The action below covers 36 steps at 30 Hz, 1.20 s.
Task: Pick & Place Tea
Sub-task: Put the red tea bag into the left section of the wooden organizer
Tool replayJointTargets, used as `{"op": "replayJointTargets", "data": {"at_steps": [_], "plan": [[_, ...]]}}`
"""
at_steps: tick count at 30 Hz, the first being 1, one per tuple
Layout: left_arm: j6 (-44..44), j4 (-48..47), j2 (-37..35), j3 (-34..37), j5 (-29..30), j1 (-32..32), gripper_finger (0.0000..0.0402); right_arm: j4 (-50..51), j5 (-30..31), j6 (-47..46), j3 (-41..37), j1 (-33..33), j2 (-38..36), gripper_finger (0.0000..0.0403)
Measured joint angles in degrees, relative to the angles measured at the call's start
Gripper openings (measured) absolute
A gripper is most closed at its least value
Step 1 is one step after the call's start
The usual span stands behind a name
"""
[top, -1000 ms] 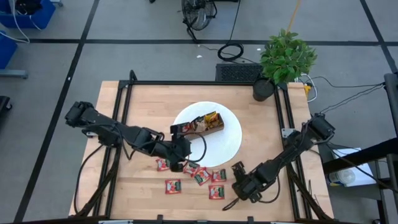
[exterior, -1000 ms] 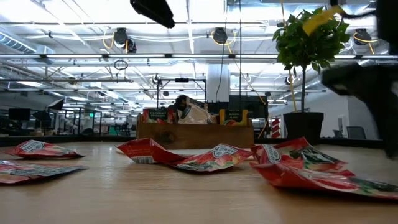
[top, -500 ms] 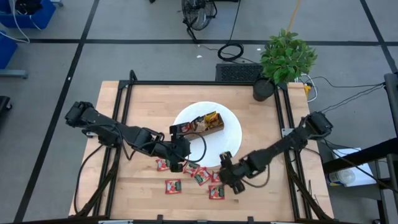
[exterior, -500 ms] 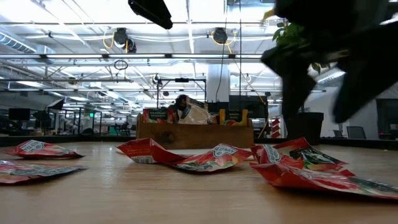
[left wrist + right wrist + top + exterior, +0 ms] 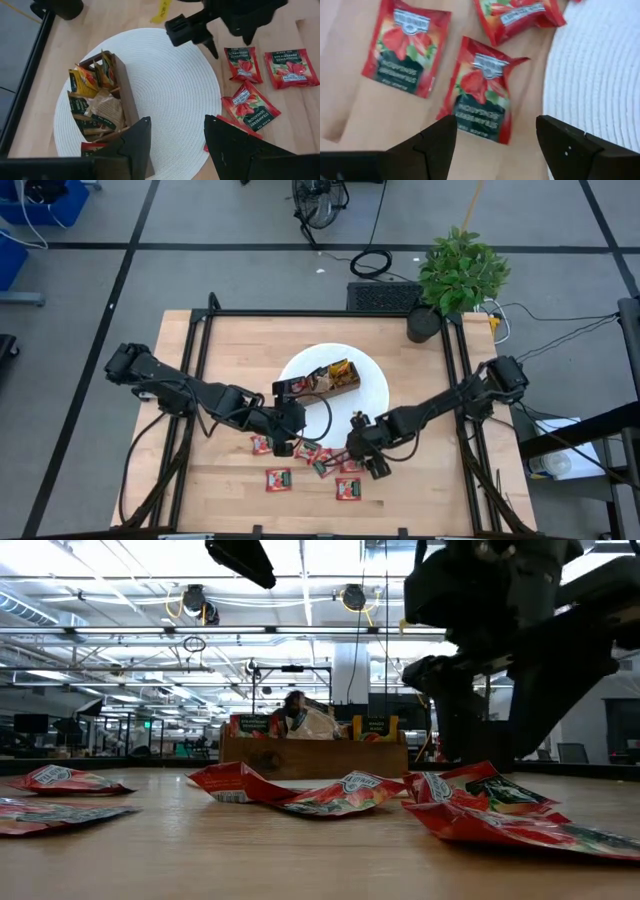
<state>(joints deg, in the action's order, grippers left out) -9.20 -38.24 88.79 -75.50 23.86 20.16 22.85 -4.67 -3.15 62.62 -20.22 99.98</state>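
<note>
Several red tea sachets (image 5: 278,479) lie flat on the wooden table near its front edge, also seen in the low view (image 5: 345,794). More tea stands in the brown wooden tray (image 5: 330,378), which sits on a round white mat (image 5: 370,405). My right gripper (image 5: 492,150) hovers open above one red sachet (image 5: 482,97) just off the mat's near edge; its fingers stand on either side without touching. My left gripper (image 5: 175,145) hangs open above the mat's near left rim, over other sachets (image 5: 262,444), with the tray (image 5: 100,102) ahead of it.
A potted plant (image 5: 455,275) stands at the table's far right corner. A black frame (image 5: 205,340) borders the table's sides and far edge. Bare wood lies left of the mat and right of the sachets.
My right gripper has swung from the table's near right toward the left and a little farther in, rising slightly and rolling, and now hangs over the sachets beside the mat. It has stayed open. The sachets have not moved.
</note>
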Motion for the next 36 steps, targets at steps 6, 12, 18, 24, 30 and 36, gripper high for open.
{"op": "replayJointTargets", "data": {"at_steps": [6,12,18,24,30,36], "plan": [[1.23,-0.34,0.00,0.00,0.01,0.00,0.0186,-0.76,-1.64,-1.72,-3.68,1.92,-0.07,0.0256],[1.57,-0.28,0.00,0.00,0.15,0.00,0.0186,-9.48,-10.56,-6.98,-6.69,3.01,-0.07,0.0251],[1.57,-0.28,0.00,0.00,0.17,0.00,0.0186,-14.83,-14.09,-9.79,-8.80,3.03,-0.07,0.0245],[1.54,-0.26,0.00,0.00,0.17,-0.29,0.0186,-15.11,-13.54,-11.59,-9.30,3.05,-0.07,0.0227],[1.54,-0.17,0.00,0.02,0.18,-1.43,0.0186,-19.06,-13.63,-14.76,-9.25,3.07,2.29,0.0188],[1.20,-0.20,0.00,0.02,0.17,-2.54,0.0186,-18.96,-13.57,-13.35,-9.12,3.18,3.98,0.0111]]}}
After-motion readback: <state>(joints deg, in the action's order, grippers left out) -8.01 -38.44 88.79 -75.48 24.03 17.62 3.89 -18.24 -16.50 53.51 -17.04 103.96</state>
